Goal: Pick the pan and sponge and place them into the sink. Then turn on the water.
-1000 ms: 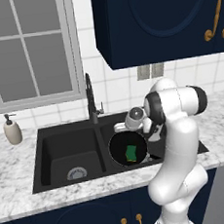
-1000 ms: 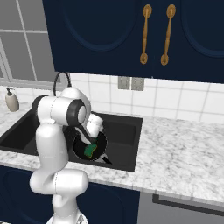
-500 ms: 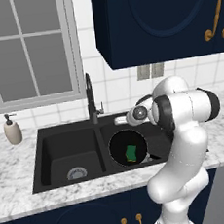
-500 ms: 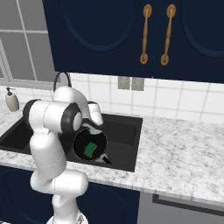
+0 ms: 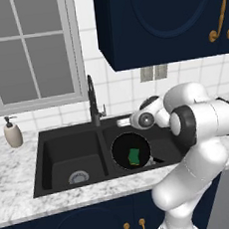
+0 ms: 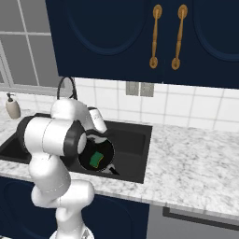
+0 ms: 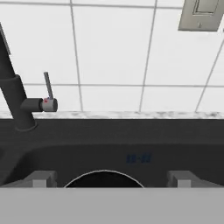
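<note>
Pan in right basin of sink, sponge inside it, below gripper; tap just left of fingers.

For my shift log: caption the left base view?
Sponge in pan, sink's right basin; open gripper nears tap.

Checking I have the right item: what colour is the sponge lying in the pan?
Green on top, yellow at the edge: the sponge, clearest in the left base view.

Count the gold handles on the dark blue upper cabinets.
2, by the right base view: long gold handles side by side on the dark blue upper cabinet doors, one left, one right. Others may lie outside the frame.
</note>
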